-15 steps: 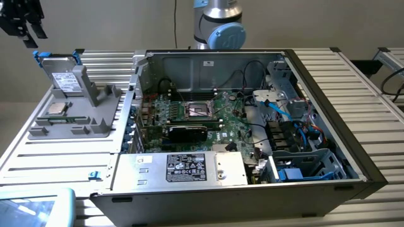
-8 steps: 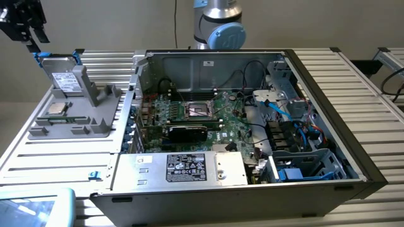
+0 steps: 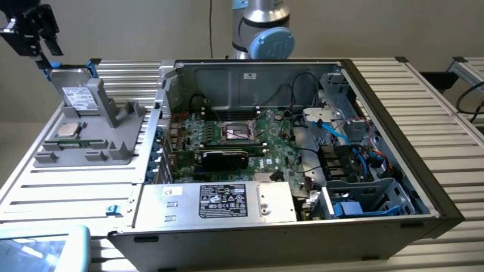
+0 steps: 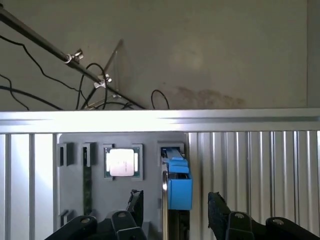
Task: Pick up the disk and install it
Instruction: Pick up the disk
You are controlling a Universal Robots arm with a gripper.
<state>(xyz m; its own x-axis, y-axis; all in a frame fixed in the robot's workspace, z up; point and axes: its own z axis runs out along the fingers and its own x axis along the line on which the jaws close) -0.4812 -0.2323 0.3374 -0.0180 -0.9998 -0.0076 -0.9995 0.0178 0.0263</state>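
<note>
Soft, even indoor light; bright glare on metal rail (image 4: 160, 121); computer case (image 3: 219, 85) interior dim.

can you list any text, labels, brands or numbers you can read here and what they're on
None of the text here can be read.
White label on the disk: print too small to read.
Black label on the power supply box: white print and marks, too small to read.
White sticker on the case's back wall: blurred.
CPU chip: no marking readable.

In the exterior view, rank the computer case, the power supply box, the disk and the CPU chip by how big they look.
Largest to smallest:
1. computer case
2. power supply box
3. disk
4. CPU chip
</note>
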